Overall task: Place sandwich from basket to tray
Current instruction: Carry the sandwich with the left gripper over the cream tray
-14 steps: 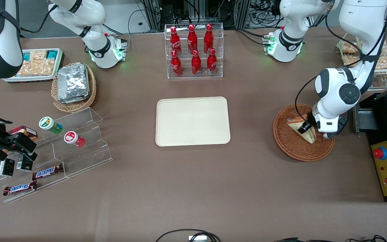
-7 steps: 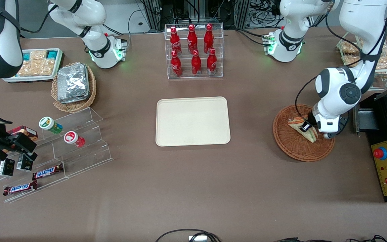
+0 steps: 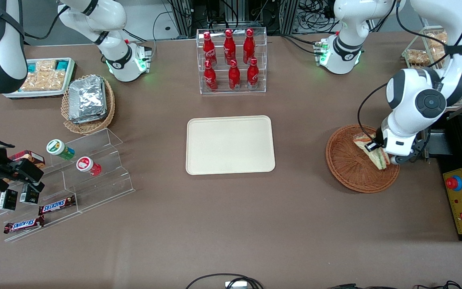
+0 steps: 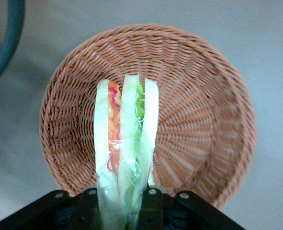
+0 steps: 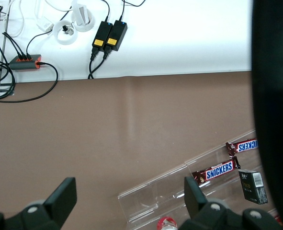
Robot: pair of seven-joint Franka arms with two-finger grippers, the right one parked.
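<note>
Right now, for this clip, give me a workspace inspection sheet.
Surface: brown table, flat.
Job's things: sandwich held over the reddish-brown basket; beige tray holds nothing.
Clutter: red bottles in a clear rack, foil packets in a tan basket, white tray of snack packets, Snickers bars on acrylic steps.
Grippers: left gripper shut on the sandwich, above the basket.
Cables: bundles at the table edge farthest from the front camera.
Surroundings: control box with a red button.

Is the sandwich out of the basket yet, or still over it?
Still over the basket: the pincer is shut on the sandwich, with wicker showing all around it.
</note>
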